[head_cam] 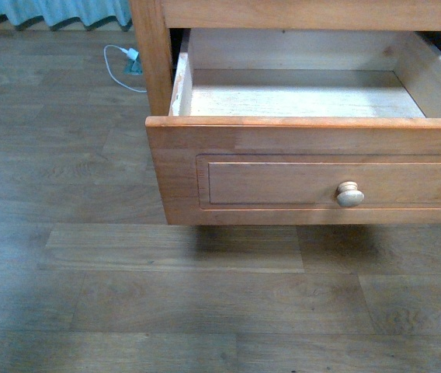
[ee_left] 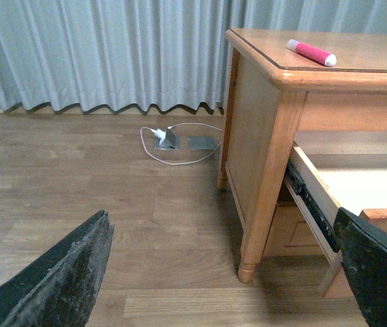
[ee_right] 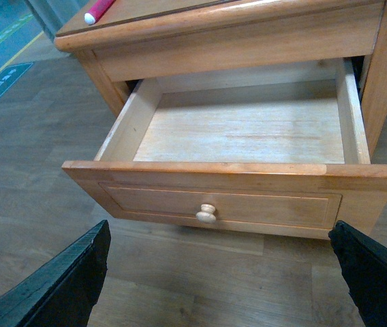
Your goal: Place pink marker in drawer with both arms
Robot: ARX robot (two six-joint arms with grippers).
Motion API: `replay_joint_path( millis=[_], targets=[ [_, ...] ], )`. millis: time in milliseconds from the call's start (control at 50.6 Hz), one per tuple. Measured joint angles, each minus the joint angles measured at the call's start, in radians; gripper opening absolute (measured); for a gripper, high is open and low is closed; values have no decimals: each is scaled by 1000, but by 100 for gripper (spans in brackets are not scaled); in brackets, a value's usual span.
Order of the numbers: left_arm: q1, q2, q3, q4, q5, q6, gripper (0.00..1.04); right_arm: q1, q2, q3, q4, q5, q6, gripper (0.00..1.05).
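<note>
The orange-brown drawer (head_cam: pixel 283 136) stands pulled out, its pale wood inside bare, with a round pale knob (head_cam: pixel 349 194) on its panelled front. The drawer (ee_right: pixel 241 174) also fills the right wrist view, and its side (ee_left: pixel 316 194) shows in the left wrist view. The pink marker (ee_left: pixel 311 52) with a white cap lies on the desk top, and its end (ee_right: pixel 98 9) shows in the right wrist view. My left gripper (ee_left: pixel 224 272) is open over the floor beside the desk leg. My right gripper (ee_right: pixel 224 272) is open in front of the drawer, holding nothing. Neither arm shows in the front view.
The wooden desk (ee_left: pixel 261 129) stands on a wood floor (head_cam: pixel 205 311). A white cable and charger (ee_left: pixel 163 136) lie by a floor socket near the grey curtain (ee_left: pixel 112 54). A desk leg (ee_left: pixel 251 259) stands close to the left gripper.
</note>
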Motion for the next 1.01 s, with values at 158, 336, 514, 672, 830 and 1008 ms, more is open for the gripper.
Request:
replay_joint_path(
  millis=[158, 336, 514, 672, 830, 1008],
  targets=[
    [-41, 16, 0, 34, -129, -39, 99, 0, 0, 0, 0, 0, 0, 96],
    [-276, 360, 119, 197, -464, -128, 99, 0, 0, 0, 0, 0, 0, 96],
    [-259, 661, 336, 319, -314, -85, 99, 0, 0, 0, 0, 0, 0, 96],
    [-222, 995, 573, 403, -137, -6, 99, 0, 0, 0, 0, 0, 0, 96],
    [-220, 1279, 820, 396, -61, 19, 99, 0, 0, 0, 0, 0, 0, 96],
    [-224, 1478, 1004, 354, -25, 2, 99, 0, 0, 0, 0, 0, 0, 96]
  ],
)
